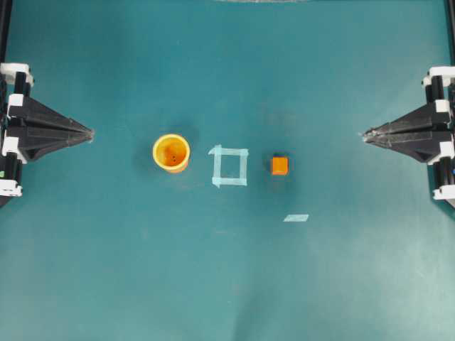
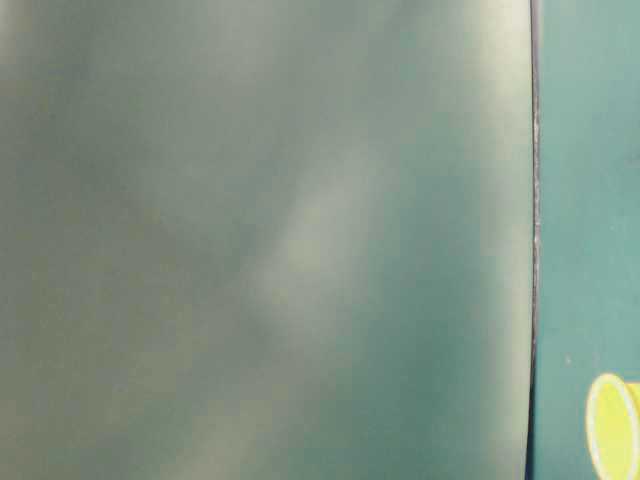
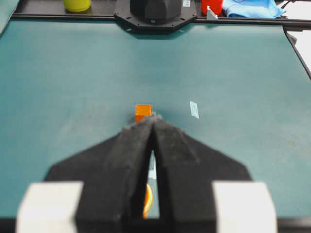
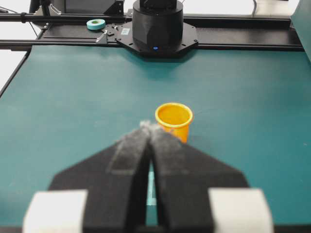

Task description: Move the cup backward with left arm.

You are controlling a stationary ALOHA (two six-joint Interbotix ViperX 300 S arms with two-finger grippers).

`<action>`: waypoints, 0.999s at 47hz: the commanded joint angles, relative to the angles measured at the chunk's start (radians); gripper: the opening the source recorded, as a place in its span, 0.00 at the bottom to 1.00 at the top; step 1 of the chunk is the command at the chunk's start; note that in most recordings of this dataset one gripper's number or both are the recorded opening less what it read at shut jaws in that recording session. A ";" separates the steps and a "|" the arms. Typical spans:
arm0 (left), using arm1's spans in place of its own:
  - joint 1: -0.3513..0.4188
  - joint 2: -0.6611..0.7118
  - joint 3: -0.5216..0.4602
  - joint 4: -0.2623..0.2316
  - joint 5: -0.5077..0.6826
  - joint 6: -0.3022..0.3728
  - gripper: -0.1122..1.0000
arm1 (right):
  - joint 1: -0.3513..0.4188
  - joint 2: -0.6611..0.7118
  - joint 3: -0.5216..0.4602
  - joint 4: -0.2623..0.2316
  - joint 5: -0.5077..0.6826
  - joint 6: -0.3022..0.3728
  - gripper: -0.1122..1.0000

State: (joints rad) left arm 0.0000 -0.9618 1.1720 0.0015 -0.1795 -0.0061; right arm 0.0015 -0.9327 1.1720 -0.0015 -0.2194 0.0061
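Resting at nine o'clock on the overhead view, the left gripper [image 1: 91,133] has its jaws pressed together to a point and holds nothing. Well apart from it, toward three o'clock and a little low, stands the cup [image 1: 171,153], upright on the green mat [image 1: 227,284], mouth up. Just beyond the cup lies a square of pale tape [image 1: 229,165], then the small orange cube [image 1: 279,165], with a loose tape strip [image 1: 296,217] at about five o'clock from the cube. At the far three o'clock edge the right gripper [image 1: 365,133] sits with its jaws likewise pressed together, empty.

The risk, as I judge it: the jaws must spread before reaching the cup; if they arrive shut, the tip will knock the light cup over or shove it into the tape square. A grip taken only on the rim could tilt it. The cube is the same colour and could be mistaken for the target.

No brand, label or writing is legible in any view.
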 commanded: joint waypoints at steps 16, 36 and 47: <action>-0.002 0.017 -0.008 0.000 0.032 -0.002 0.48 | 0.000 0.005 -0.040 0.003 -0.003 0.002 0.10; -0.002 0.137 -0.003 0.000 0.067 -0.021 0.72 | 0.000 0.005 -0.041 0.003 -0.006 0.002 0.10; -0.003 0.285 -0.015 0.000 0.086 -0.038 0.84 | 0.000 0.005 -0.044 0.003 -0.006 0.002 0.10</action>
State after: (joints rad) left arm 0.0000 -0.7194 1.1766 0.0015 -0.0920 -0.0460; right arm 0.0015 -0.9327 1.1597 0.0000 -0.2178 0.0061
